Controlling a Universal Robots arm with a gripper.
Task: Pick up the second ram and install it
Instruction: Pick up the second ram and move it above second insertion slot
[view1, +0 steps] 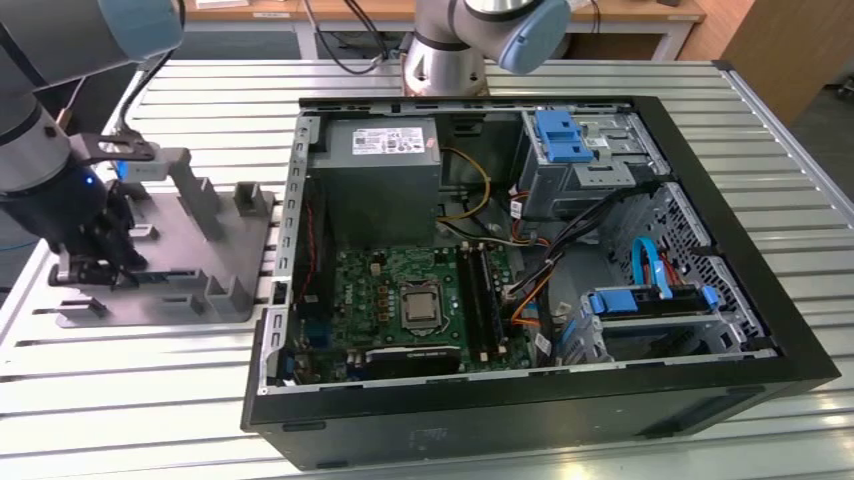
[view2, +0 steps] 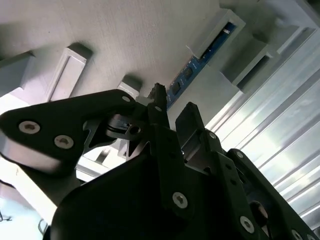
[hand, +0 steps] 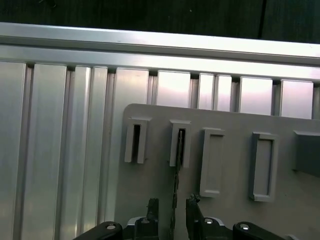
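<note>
The second ram (view2: 200, 59) is stood on edge in the slotted pegs of the grey tray (view1: 200, 292), which is set on the slatted table (view1: 134, 400) at the exterior view's left of the open computer case (view1: 534, 420). It is straddled by the gripper (hand: 172, 206), whose fingers are parted slightly, one on each side, with nothing clamped. A good grasp is best made centred, squared to the flat faces, and closed gently so the board is not bent.

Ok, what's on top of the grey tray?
A blue ram stick on edge in slotted pegs, the open hand straddling it. One end is covered by a peg.
</note>
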